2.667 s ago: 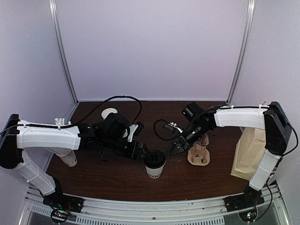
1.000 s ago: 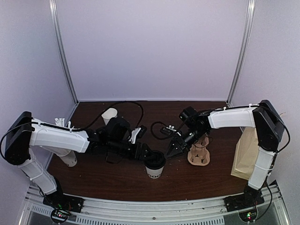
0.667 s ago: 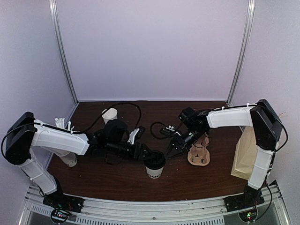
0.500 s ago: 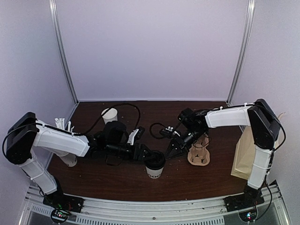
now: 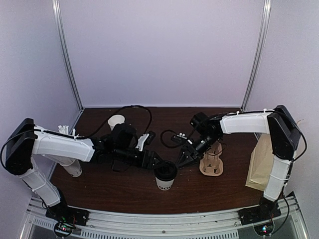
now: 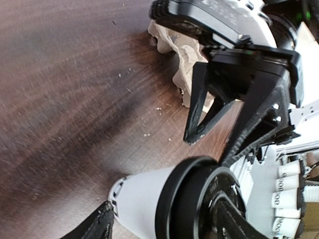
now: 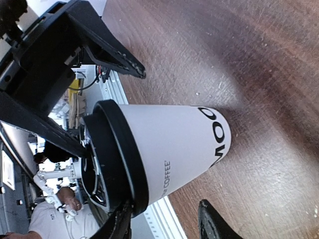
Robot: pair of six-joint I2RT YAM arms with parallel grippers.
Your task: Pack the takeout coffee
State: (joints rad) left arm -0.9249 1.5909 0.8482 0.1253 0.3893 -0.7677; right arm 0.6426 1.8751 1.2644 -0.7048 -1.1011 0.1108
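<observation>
Right pincer [image 6: 210, 149] has stayed open; left pincer [image 5: 155, 161] open too (one takeout coffee [image 5: 165, 175] between them).

L hand [image 5: 156, 161] & R hand [image 5: 182, 159] low, pointing inward toward each other, jaws apart.

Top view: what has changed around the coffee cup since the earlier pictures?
Both arms stayed close to the cup; the right end effector stayed open at its lid; the left end effector stands open beside it. Cup, carrier and bag stayed put.
</observation>
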